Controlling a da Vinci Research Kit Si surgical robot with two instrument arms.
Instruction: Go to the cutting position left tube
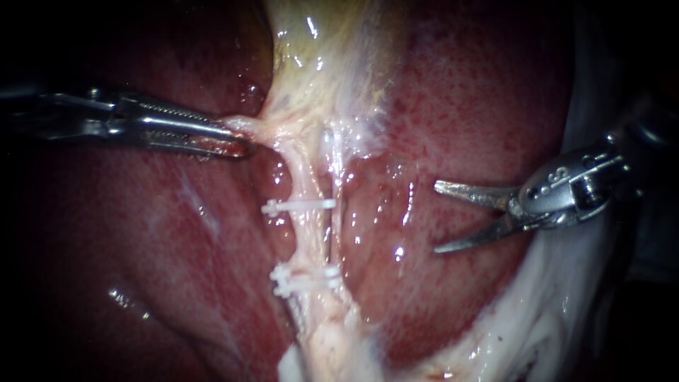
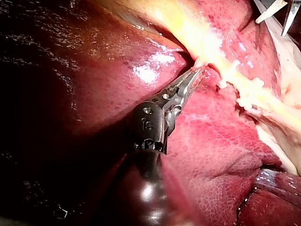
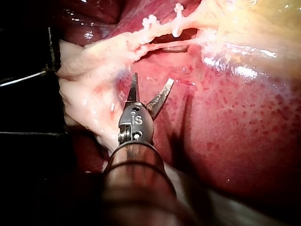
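A pale left tube (image 1: 306, 240) runs down from the gallbladder (image 1: 318, 56), with a thinner strand (image 1: 334, 233) just to its right. One white clip (image 1: 297, 206) crosses it higher up, and more clips (image 1: 305, 280) lie lower, leaving a bare stretch between. My left instrument (image 1: 240, 141) is shut on pale tissue at the gallbladder's base, pulling it leftward; the left wrist view shows the same grip (image 2: 195, 75). My right instrument (image 1: 436, 217) has its two blades open over the liver, well to the right of the tubes and touching nothing. In the right wrist view its blades (image 3: 151, 81) stand short of the clips (image 3: 178, 19).
Dark red liver (image 1: 481, 106) lies on both sides of the tubes. A band of whitish tissue (image 1: 552, 304) runs under the right instrument's shaft. Wet highlights shine on the liver between the blades and the tubes.
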